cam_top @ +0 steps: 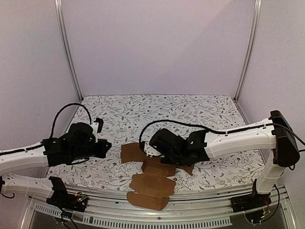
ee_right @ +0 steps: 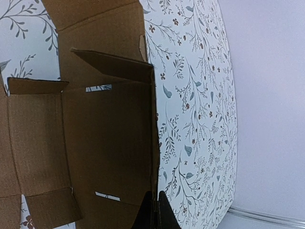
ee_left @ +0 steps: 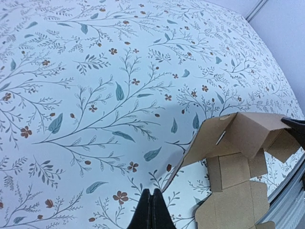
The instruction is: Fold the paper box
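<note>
Grip first: my right gripper (ee_right: 153, 211) is closed right down, fingertips together, and the upright edge of a cardboard panel runs straight into them, so I judge it pinched there, though the contact itself is hidden behind the tips. That panel belongs to the paper box (ee_right: 105, 143), which lies under this hand near the middle of the flowered tablecloth (ee_left: 95, 95), its long tail of flaps reaching toward me and hanging over the near edge in the top view. My left gripper (ee_left: 152, 211) is closed too, with nothing between its fingers; it hovers over bare cloth just beside the box's left flap, not touching it. As for progress, I'd call this early. One side panel stands raised at my right hand, and from the left wrist a flap on the near side tilts up off the cloth, but the rest reads as an open die-cut sheet: creases showing, slots unfilled, no two walls joined, no lid tucked. The other walls need raising, the tabs locking, and the tail folding over.
</note>
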{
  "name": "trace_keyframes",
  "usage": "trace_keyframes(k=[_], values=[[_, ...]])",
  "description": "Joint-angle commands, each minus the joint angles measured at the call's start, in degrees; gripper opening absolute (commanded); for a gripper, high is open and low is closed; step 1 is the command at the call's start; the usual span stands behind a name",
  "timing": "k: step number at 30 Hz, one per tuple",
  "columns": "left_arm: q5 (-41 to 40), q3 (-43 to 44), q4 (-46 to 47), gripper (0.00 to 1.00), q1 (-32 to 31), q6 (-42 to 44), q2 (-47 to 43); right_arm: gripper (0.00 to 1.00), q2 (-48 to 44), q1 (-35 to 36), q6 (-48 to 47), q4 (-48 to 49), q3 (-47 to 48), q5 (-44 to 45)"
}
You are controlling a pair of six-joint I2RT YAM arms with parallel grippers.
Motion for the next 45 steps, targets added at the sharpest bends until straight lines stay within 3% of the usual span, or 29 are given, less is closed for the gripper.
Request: trace_keyframes(k=[1,13,17,20,30,45], values=[[7.5,-4.2,7.6,0.0,4.1,-1.1,1.1,0.0,-1.6,1.7,-8.0,8.2,-2.9,7.0],[18.3,-6.3,21.2,0.0,8.8,0.3,10.7,0.0,-1.3,4.6,-24.0,39.0,-14.5,15.4],[21.9,-6.1,24.2,0.0,9.2,1.4,14.1,0.0,-0.8,4.9,-30.5,52.5,-18.8,15.3],[23.2,-5.8,25.7,0.0,9.4,2.2,15.7,0.0,0.2,5.1,-34.0,57.4,-20.2,15.6],[28.1,-3.0,31.0,0.0,10.0,4.7,21.5,0.0,2.0,5.6,-33.2,58.7,-21.0,15.3],[36.5,-2.5,36.1,0.0,8.2,6.3,27.1,0.0,3.5,5.7,-25.1,49.6,-19.6,14.7]])
